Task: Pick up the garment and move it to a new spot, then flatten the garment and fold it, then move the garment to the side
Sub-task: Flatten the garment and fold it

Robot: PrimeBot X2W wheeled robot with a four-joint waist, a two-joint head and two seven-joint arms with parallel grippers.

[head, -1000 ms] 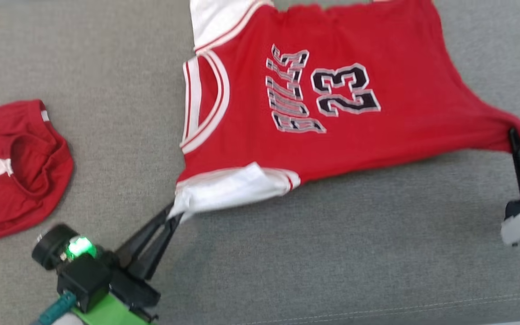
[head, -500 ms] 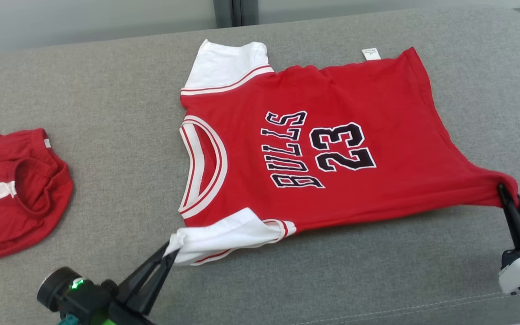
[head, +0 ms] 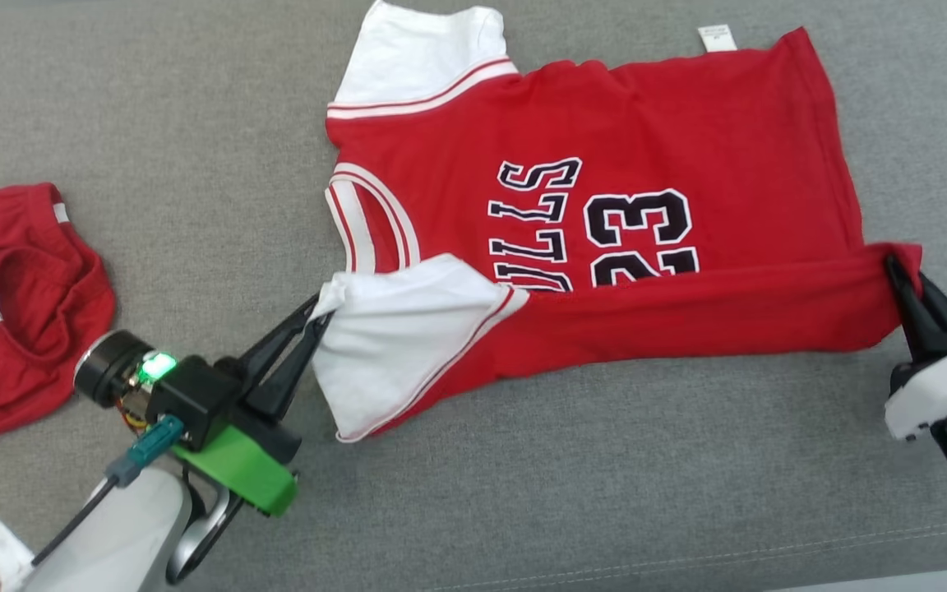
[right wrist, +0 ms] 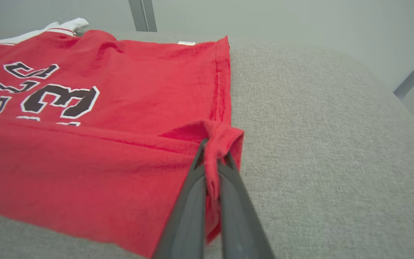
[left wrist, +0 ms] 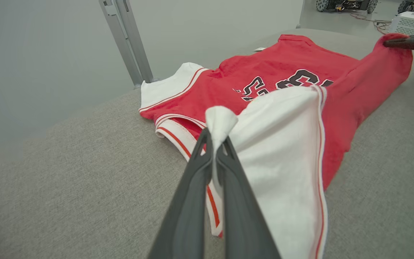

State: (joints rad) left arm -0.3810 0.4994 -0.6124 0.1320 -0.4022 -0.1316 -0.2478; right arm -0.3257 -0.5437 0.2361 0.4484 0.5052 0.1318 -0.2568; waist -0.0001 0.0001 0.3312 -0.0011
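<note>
The garment (head: pixel 687 131) is a red jersey with white sleeves and black "BULLS 23" lettering, spread on the grey cushion. Its near long edge is lifted and folded over the lower part of the lettering. My left gripper (head: pixel 319 312) is shut on the near white sleeve (head: pixel 395 329), pinching its corner (left wrist: pixel 219 120). My right gripper (head: pixel 894 267) is shut on the near hem corner of the garment (right wrist: pixel 217 144), at the right end. The right gripper's dark tip (left wrist: pixel 404 42) shows at the top right of the left wrist view.
A second red garment with a white stripe (head: pixel 21 304) lies bunched at the left of the cushion (head: pixel 605 493). The cushion's far edge meets a pale wall with a metal post (left wrist: pixel 128 46). A stitched seam runs along the cushion's near edge.
Both grippers have lowered the near edge of the garment, and the left one has carried it away from me, folding it over the lettering. The head camera has also shifted.
</note>
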